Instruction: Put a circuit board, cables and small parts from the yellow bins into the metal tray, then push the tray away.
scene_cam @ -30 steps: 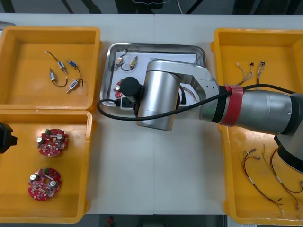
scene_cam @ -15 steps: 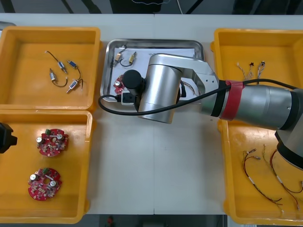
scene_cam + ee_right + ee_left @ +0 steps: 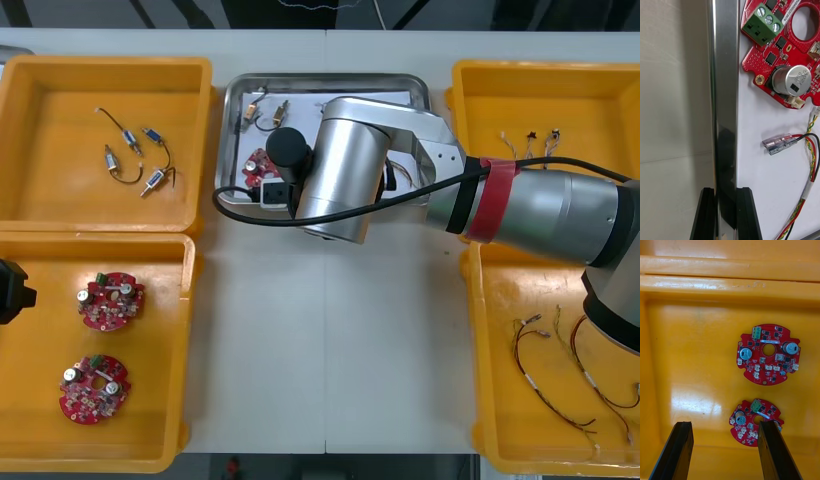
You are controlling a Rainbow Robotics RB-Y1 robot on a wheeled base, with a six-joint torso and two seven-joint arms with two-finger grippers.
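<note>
In the front view the metal tray [image 3: 229,130] lies at the table's far middle between the yellow bins. It holds a round red circuit board [image 3: 256,167], small metal parts [image 3: 265,112] and a red and yellow cable [image 3: 811,150] beside the board [image 3: 784,56]. My right arm reaches over the tray. My right gripper [image 3: 726,192] is shut on the tray's near rim [image 3: 724,93], one finger on each side. My left gripper [image 3: 726,427] stands open above two circuit boards [image 3: 768,353] in the near left bin, touching nothing.
The far left bin [image 3: 30,80] holds several small metal parts [image 3: 135,160]. Two boards [image 3: 111,299] lie in the near left bin. Thin cables [image 3: 530,145] sit in the far right bin, red and yellow cables [image 3: 570,370] in the near right one.
The tray has slid away toward the table's far edge, and my right arm moved with it. The left arm has stayed still.
</note>
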